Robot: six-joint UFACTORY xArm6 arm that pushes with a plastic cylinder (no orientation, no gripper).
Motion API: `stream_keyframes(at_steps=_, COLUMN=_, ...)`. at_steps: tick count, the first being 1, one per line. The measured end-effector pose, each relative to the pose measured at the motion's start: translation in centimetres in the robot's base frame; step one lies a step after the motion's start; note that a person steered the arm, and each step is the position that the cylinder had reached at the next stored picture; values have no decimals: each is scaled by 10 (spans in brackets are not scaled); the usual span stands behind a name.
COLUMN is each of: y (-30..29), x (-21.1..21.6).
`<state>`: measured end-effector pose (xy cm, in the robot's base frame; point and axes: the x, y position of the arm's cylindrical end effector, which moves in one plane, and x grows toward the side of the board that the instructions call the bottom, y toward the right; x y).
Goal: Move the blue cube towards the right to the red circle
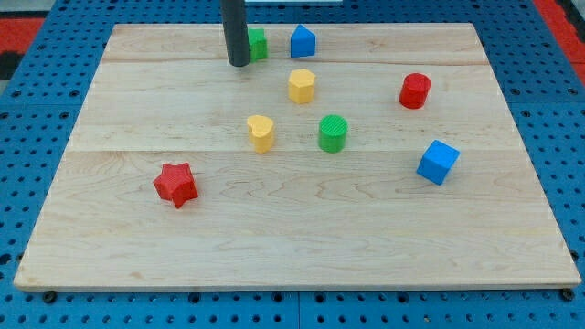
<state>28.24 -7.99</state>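
Note:
The blue cube [438, 162] sits at the view's right, below the red circle-shaped cylinder [414, 90]; a gap separates them. My tip [239, 63] rests near the view's top, left of centre, touching or almost touching the left side of a green block [259, 44]. The tip is far to the left of the blue cube and the red circle.
A blue house-shaped block [303, 41] stands right of the green block. A yellow hexagon-like block [302, 86], a yellow heart-like block [260, 132] and a green cylinder [333, 133] sit mid-board. A red star [175, 185] lies at lower left. The wooden board [292, 247] has blue pegboard around it.

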Motion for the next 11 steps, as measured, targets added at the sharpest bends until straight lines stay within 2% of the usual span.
stream_keyframes(at_steps=3, y=116, x=9)
stream_keyframes(at_steps=4, y=154, x=30)
stream_keyframes(at_steps=7, y=191, x=182)
stream_keyframes(at_steps=8, y=233, x=216)
stream_keyframes(at_steps=9, y=270, x=213)
stream_keyframes(at_steps=11, y=256, x=175)
